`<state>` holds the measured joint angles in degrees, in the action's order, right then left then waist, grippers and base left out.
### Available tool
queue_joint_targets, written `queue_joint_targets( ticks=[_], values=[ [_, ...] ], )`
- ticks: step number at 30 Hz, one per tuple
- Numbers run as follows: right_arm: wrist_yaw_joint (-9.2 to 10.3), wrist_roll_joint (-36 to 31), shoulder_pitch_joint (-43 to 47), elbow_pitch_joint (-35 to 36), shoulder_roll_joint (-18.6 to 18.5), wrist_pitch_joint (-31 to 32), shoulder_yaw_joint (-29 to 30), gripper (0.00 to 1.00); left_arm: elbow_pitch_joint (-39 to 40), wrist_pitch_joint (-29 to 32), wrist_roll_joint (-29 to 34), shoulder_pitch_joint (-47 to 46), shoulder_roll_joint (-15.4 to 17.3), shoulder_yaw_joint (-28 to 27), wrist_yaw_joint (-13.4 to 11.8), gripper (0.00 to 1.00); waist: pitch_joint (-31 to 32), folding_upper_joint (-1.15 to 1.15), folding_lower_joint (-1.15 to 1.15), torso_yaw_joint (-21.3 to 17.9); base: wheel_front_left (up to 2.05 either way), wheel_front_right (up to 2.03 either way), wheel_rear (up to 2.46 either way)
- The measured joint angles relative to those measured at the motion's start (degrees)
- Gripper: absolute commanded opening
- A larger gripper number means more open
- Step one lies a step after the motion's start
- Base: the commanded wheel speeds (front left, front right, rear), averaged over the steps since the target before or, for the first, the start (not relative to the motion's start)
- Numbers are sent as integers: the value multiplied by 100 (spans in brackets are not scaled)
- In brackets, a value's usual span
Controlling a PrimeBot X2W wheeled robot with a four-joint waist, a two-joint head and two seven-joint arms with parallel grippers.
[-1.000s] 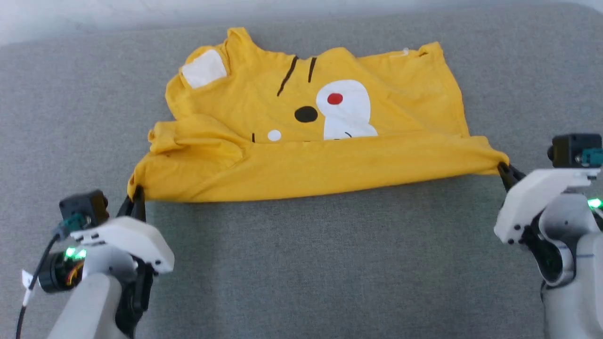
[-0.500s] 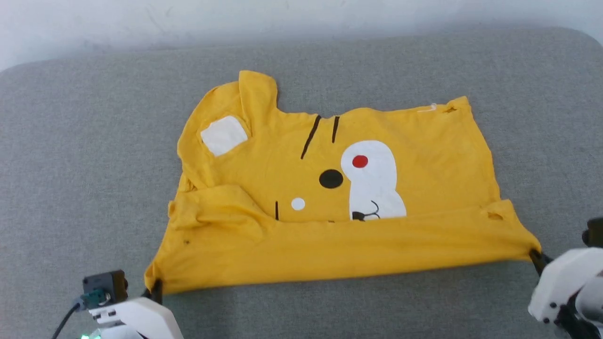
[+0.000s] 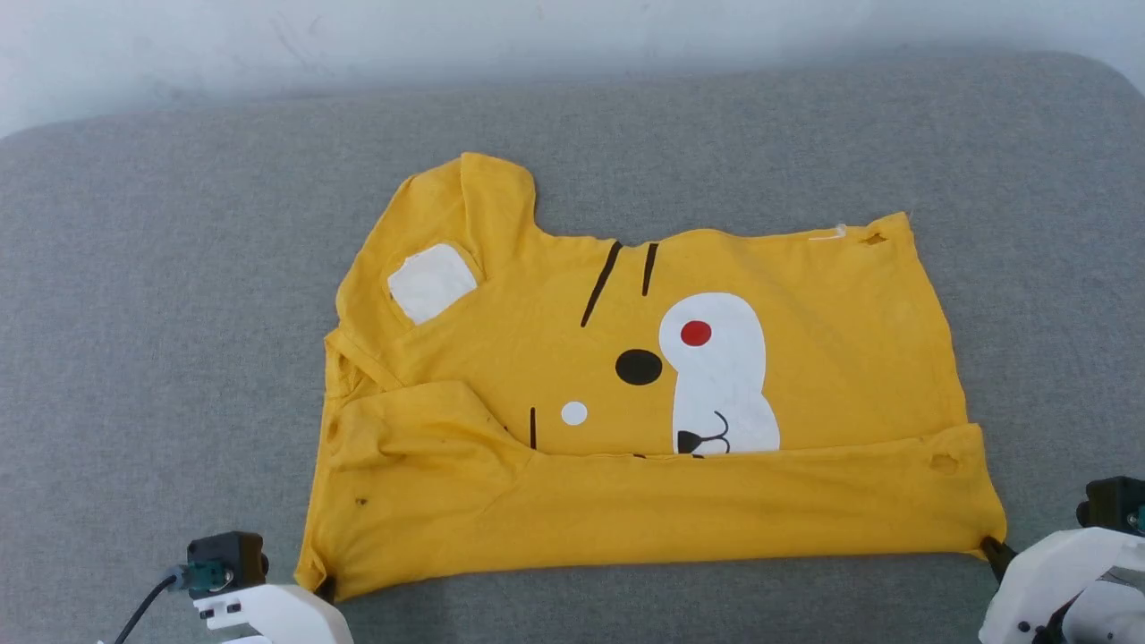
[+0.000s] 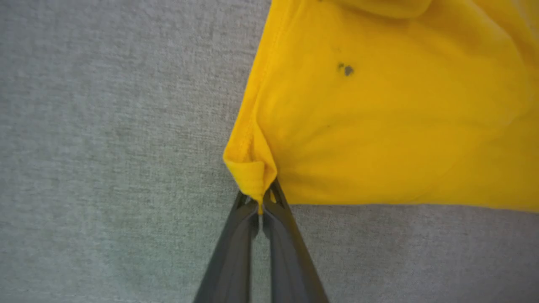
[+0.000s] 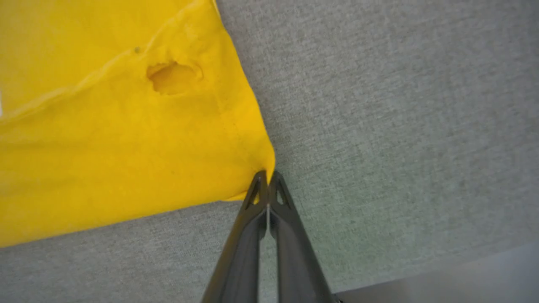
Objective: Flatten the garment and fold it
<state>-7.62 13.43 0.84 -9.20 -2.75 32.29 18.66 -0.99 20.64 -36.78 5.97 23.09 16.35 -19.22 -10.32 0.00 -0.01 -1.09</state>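
We have drawn the garment (image 3: 626,376) toward the near side of the table (image 3: 161,268) in the last second. Its near hem hung taut and raised between our hands; now it lies low on the grey cover. More of the printed face shows too, down to the small mouth. Our head camera has also tipped, so part of that shift is ours, not the cloth's.

Our left hand (image 4: 260,201) is pinched shut on the near left corner of the hem. Our right hand (image 5: 268,176) is pinched shut on the near right corner. Each holds a small tuck of yellow cloth. The garment lies about the middle of the table, well apart from the far edge and both far corners, with its white patch (image 3: 431,282) toward the far left.

We judge the flattening only part done. A wide band (image 3: 680,519) of cloth lies over the lower part of the print, and a crumpled sleeve (image 3: 402,425) bunches on the left side. Both must be opened out before any fold. A hole (image 5: 173,76) sits near the right corner, so hard pulling there could widen it. A pale wall (image 3: 268,45) runs beyond the far edge.
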Motion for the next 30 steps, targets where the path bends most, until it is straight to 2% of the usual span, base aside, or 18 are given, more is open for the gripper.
queue_joint_targets(
  ticks=[1,5,8,16,19,23,30],
  values=[
    [0,30,-7,-58,-1,-108,-8,99,-8,0,-2,1,-1,-2,-1,98,13,0,0,-5,0,0,0],
    [1,103,-14,-149,-2,-577,-71,100,7,-80,-3,4,0,-19,-1,100,78,0,1,-22,0,0,0],
    [3,138,-14,-87,-10,-1072,-186,100,69,-361,16,-4,-3,-65,9,100,132,0,1,-40,0,0,0],
    [7,131,-68,383,-9,-2663,-814,100,189,-1853,845,-836,218,-274,141,100,108,0,1,-209,0,0,0],
    [8,31,-119,601,-10,-3145,-1051,100,69,-2225,1071,-1387,266,-181,359,100,21,0,1,-272,0,0,0],
    [8,-37,-336,782,-73,-3607,-1358,100,-313,-2529,1210,-2253,285,-20,812,100,-148,0,1,-371,0,0,0],
    [8,-152,-751,1078,-290,-3955,-1912,100,-1279,-2383,1268,-3755,393,236,1510,100,-551,0,2,-611,0,0,0]
  ],
)
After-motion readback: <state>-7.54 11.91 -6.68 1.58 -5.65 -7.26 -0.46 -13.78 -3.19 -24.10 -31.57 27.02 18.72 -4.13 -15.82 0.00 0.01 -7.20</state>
